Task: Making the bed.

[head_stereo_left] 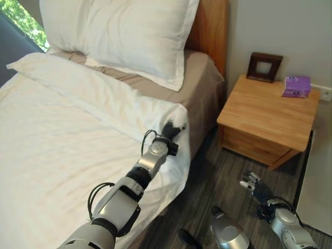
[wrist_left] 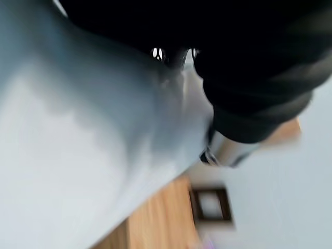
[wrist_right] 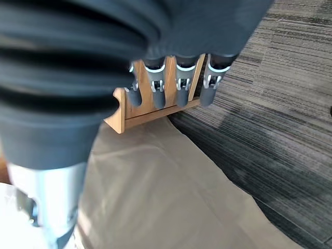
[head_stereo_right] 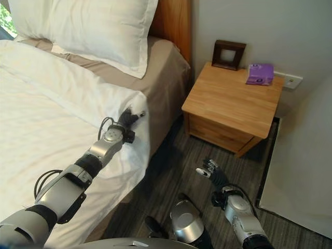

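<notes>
A white duvet (head_stereo_left: pixel 62 140) covers the bed, its top edge folded back in a band below two white pillows (head_stereo_left: pixel 135 36). A beige sheet (head_stereo_left: pixel 202 83) shows bare between the fold and the pillows and hangs down the bed's side. My left hand (head_stereo_left: pixel 169 130) reaches out to the duvet's corner at the bed's right edge, and its fingers are curled on the white cloth there. In the left wrist view the duvet (wrist_left: pixel 78 155) lies right against the hand's dark cover. My right hand (head_stereo_left: pixel 255 184) hangs low over the carpet, fingers (wrist_right: pixel 184 83) straight and holding nothing.
A wooden nightstand (head_stereo_left: pixel 270 116) stands right of the bed, carrying a dark picture frame (head_stereo_left: pixel 264 67) and a purple box (head_stereo_left: pixel 296 86). A wooden headboard (head_stereo_left: pixel 210 26) rises behind the pillows. Grey carpet (head_stereo_left: pixel 218 176) runs between bed and nightstand.
</notes>
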